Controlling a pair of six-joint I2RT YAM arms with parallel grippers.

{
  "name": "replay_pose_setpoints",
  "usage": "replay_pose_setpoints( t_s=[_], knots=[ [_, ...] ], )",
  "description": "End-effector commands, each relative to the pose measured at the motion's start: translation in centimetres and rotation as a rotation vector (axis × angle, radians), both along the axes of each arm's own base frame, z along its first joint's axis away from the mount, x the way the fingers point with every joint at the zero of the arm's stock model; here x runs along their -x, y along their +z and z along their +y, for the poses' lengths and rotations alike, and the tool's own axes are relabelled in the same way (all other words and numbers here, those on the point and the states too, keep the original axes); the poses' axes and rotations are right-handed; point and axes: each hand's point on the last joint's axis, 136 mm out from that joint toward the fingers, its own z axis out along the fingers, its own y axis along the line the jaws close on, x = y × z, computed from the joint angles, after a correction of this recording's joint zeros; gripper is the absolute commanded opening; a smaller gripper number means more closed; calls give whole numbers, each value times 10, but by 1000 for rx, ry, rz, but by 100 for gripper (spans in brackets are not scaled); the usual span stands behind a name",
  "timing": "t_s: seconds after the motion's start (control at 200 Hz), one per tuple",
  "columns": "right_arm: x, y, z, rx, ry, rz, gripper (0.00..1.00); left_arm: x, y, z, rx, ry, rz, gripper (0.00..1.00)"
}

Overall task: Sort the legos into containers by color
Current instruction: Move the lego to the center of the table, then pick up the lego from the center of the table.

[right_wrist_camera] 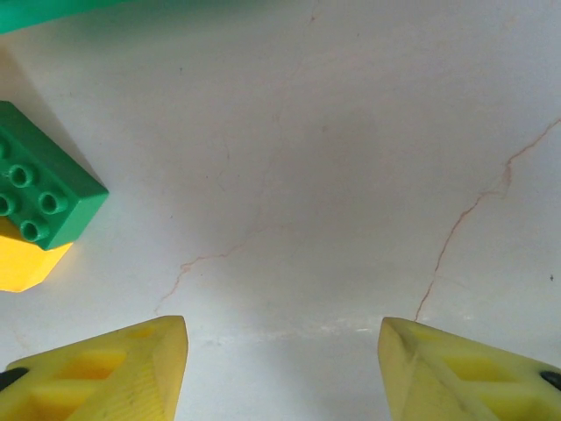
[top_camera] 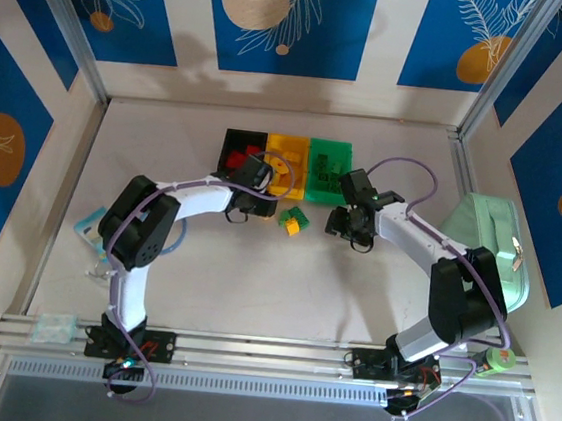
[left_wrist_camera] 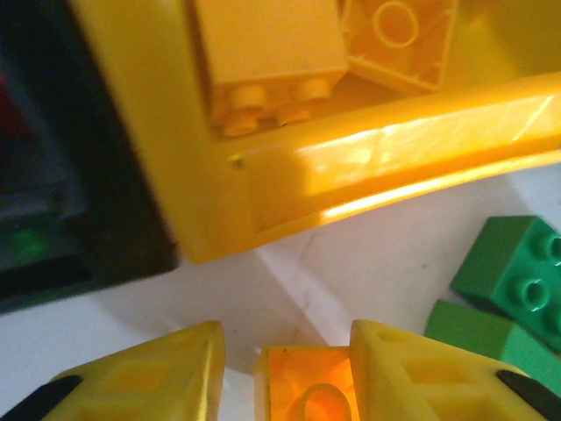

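The black bin [top_camera: 235, 148], yellow bin [top_camera: 286, 161] and green bin [top_camera: 331, 164] stand joined at the back, each holding legos. My left gripper [top_camera: 263, 206] hovers at the yellow bin's near corner [left_wrist_camera: 368, 167]. An orange lego [left_wrist_camera: 307, 386] sits hollow side up between its fingers, touching the right one, with a gap to the left one. Yellow legos [left_wrist_camera: 263, 53] lie inside the bin. Loose green legos [left_wrist_camera: 517, 272] lie to the right. My right gripper [top_camera: 343, 224] is open over bare table [right_wrist_camera: 280, 333], a green lego [right_wrist_camera: 39, 189] on a yellow one [right_wrist_camera: 22, 263] at its left.
A large mint-green case [top_camera: 483, 247] lies at the right edge. A pale blue item [top_camera: 88, 225] sits by the left arm, and a small clear bag [top_camera: 52, 327] rests on the front rail. Loose green and yellow legos [top_camera: 293, 220] lie between the grippers.
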Motion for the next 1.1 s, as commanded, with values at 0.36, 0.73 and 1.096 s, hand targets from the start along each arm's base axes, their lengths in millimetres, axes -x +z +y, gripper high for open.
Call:
replay_pose_setpoints(
  t_s=[0.36, 0.73, 1.096],
  knots=[
    [10, 2, 9, -39, 2, 0, 60, 45, 43, 33, 38, 40, -59, 48],
    [15, -3, 8, -31, 3, 4, 60, 57, 21, 53, -57, 95, 14, 67],
    [14, -7, 10, -34, 2, 14, 60, 64, -5, 47, -96, 62, 108, 68]
  ],
)
